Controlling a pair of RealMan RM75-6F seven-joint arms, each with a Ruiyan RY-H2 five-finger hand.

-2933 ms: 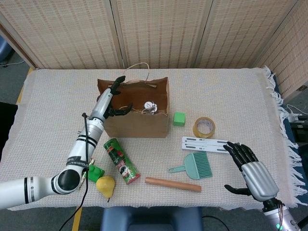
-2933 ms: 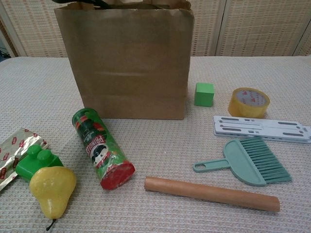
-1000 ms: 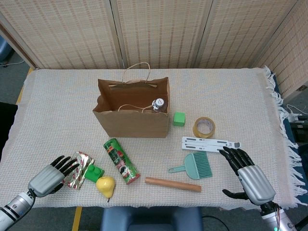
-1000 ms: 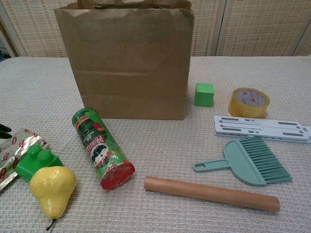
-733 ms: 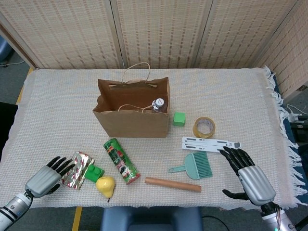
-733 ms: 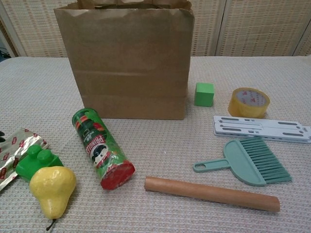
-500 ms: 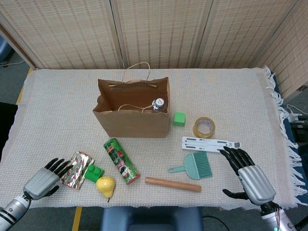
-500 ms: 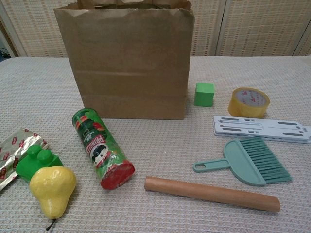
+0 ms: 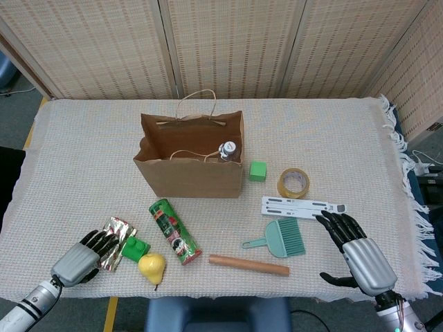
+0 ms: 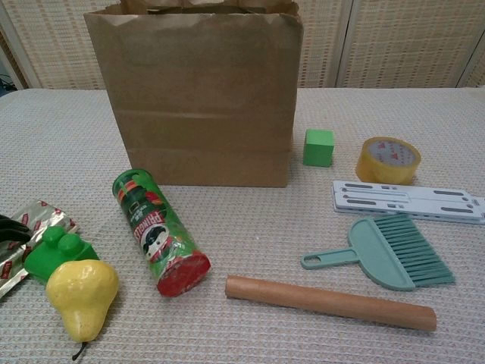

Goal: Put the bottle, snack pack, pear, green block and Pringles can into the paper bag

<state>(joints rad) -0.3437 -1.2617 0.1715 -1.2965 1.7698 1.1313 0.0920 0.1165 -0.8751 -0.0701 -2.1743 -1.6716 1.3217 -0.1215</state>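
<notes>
Fingers of the open left hand (image 9: 82,259) have advanced onto the snack pack (image 9: 113,234), gripping nothing yet

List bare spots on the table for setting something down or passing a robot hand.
Free: cloth left of the paper bag, the far strip behind it, and right of the tape roll. Crowded: front left, around the snack pack, pear and Pringles can.
</notes>
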